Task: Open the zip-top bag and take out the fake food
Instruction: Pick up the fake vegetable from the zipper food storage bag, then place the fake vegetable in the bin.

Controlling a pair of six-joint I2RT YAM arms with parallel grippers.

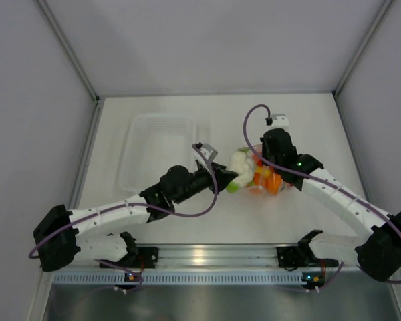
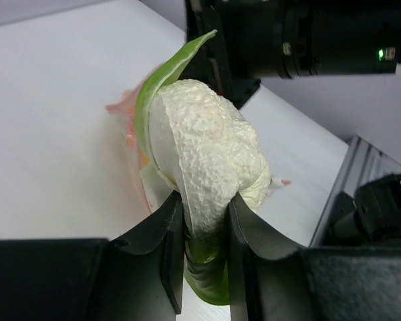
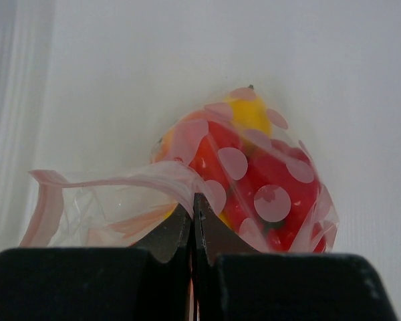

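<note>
- My left hand [image 2: 206,204] pinches the cauliflower [image 2: 207,147] at its green stem end; I cannot tell how firm that pinch is.
- My right hand [image 3: 194,210] is pressed together on a fold of the zip-top bag [image 3: 273,200], which lies on the desk [image 1: 287,120] right of the clear tray [image 1: 157,144].
- To do this well, I'd anchor the bag and draw the cauliflower out straight along its stem-to-head line.
- The bag's long axis seems to run across the desk. Its pink-edged mouth faces my left hand, and the other fake food [image 3: 217,167] is bunched at the closed end.
</note>
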